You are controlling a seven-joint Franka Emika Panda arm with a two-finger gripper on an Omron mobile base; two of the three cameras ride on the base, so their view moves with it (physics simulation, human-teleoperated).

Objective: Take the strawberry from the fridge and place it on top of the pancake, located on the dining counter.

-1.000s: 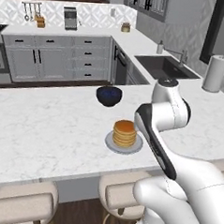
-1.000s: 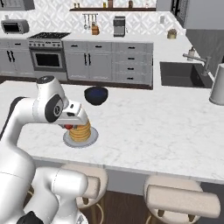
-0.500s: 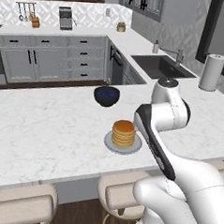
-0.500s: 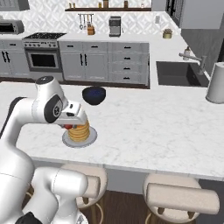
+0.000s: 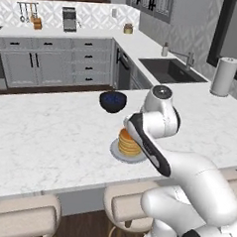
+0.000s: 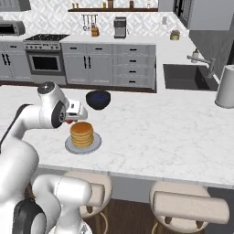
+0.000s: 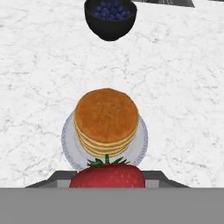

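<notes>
The fingers (image 6: 69, 120) hold the small bright red strawberry (image 7: 107, 176) just above the near rim of the round grey plate (image 7: 68, 144); the golden-brown pancake stack (image 7: 106, 120) sits on it, on the white marble tabletop (image 5: 45, 136); a dark blue bowl (image 7: 110, 18) stands beyond.

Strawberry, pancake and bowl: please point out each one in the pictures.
strawberry (image 7: 107, 176), hand view, red body.
pancake (image 7: 106, 115), hand view, top face.
bowl (image 6: 98, 99), right base view, dark outer wall.
</notes>
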